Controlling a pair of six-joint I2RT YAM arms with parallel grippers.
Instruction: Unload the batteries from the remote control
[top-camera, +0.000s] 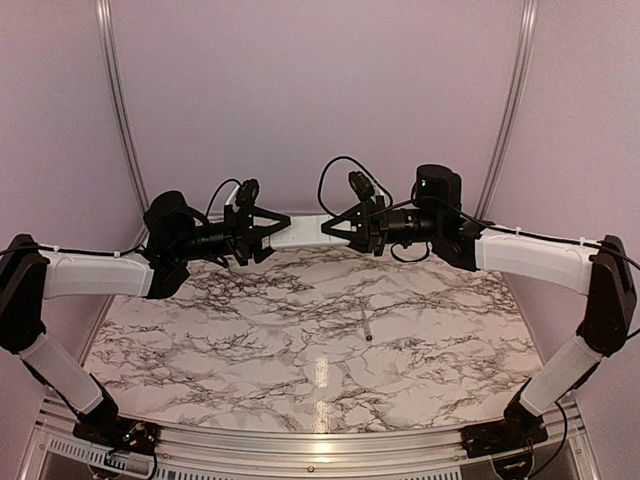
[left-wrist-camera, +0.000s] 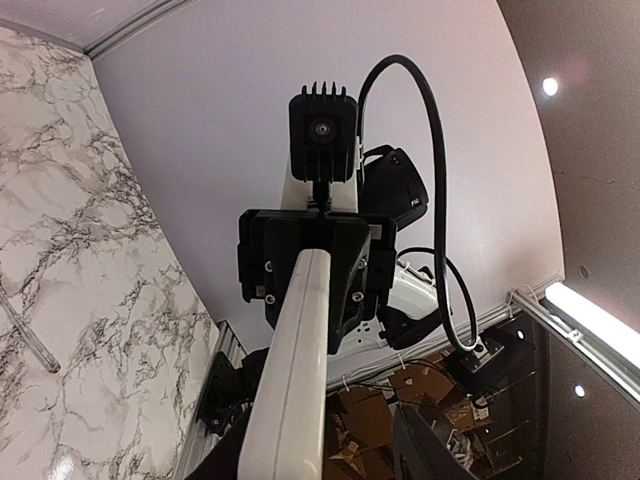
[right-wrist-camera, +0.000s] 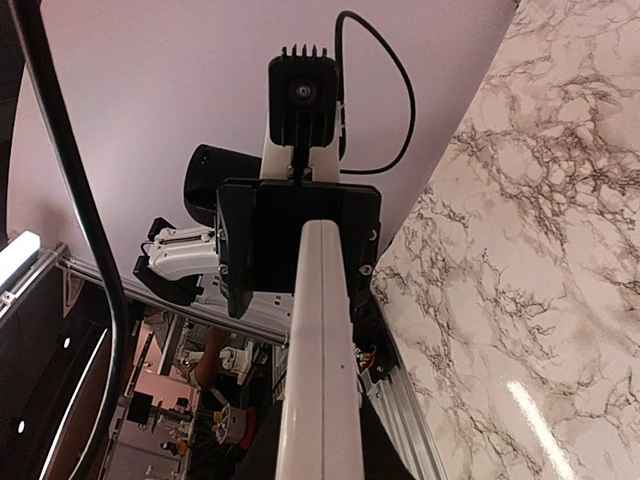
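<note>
Remote control: white flat bar, held in the air above the rear part of the table, roughly level, well clear of the top.
Remote control, orientation: in the top view the long axis runs left to right, spanning the gap between the two claws. In each wrist view the bar runs straight away from the lens to the opposite claw.
Right gripper: jaws narrow, clamped on the right end of the remote control. The arm reaches in from the right with the wrist level.
Left gripper: fingers bracket the left end of the remote control. The top view is too coarse, but the wrist view shows the fingertips at its bottom edge, apart from the bar, so the pads do not press on the bar.
Batteries: not distinguishable on the remote control in any view, because its ends are covered by the claws.
Thin stick: lies flat on the table, right of centre, well apart from both claws, with its dark tip toward the near edge. It is too small to identify and is possibly a battery.
Table: marble-pattern top, white with dark veins, with a bright reflection near the front centre.
Cables: black loops rising from each wrist.
Enclosure: plain pale lilac walls with metal rails up both rear corners.
</note>
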